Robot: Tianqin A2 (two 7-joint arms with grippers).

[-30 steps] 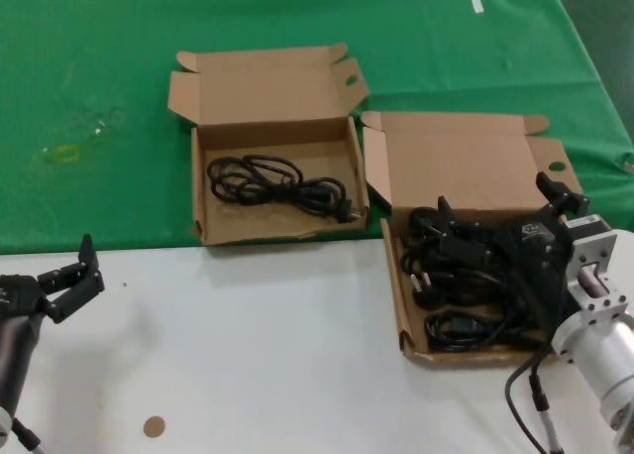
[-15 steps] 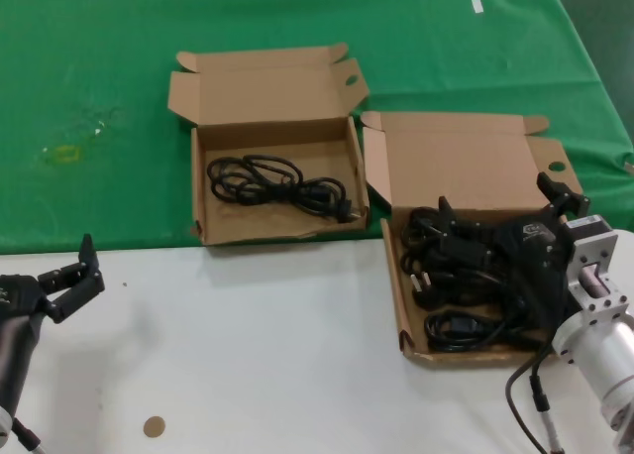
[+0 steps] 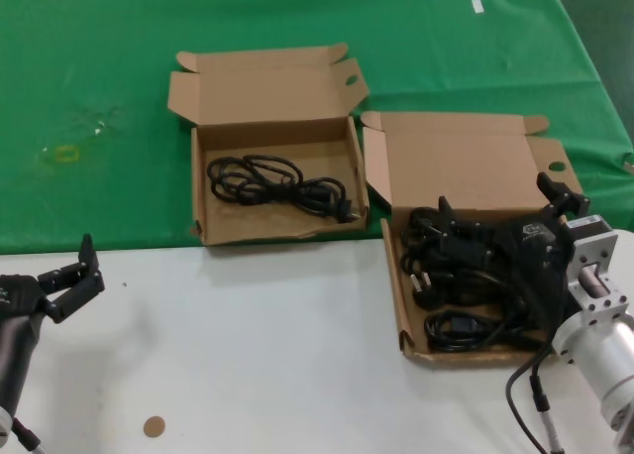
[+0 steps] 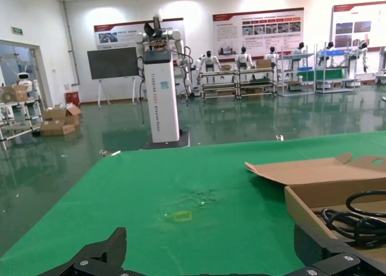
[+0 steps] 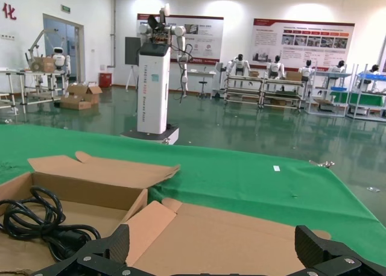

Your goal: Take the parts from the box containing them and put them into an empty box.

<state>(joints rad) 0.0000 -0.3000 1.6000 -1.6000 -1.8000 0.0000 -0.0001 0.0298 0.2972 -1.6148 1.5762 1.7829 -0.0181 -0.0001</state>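
Observation:
The box containing the parts (image 3: 394,276) lies at the right on the white table, lid open, with several coiled black cord bundles (image 3: 461,327) in it. My right gripper (image 3: 495,196) hovers over its far part, open and empty; in the right wrist view my right gripper (image 5: 211,243) frames that box's lid (image 5: 241,240). The other box (image 3: 203,191), with a ragged front wall, lies on the green cloth and holds one cord bundle (image 3: 277,181), which also shows in the right wrist view (image 5: 36,219). My left gripper (image 3: 67,271) is parked at the left table edge, open and empty.
A green cloth (image 3: 99,77) covers the far half of the table and white table (image 3: 248,355) the near half. A small brown disc (image 3: 153,426) lies near the front. In the left wrist view my left gripper (image 4: 210,249) faces the cloth, with the ragged box (image 4: 313,197) beside it.

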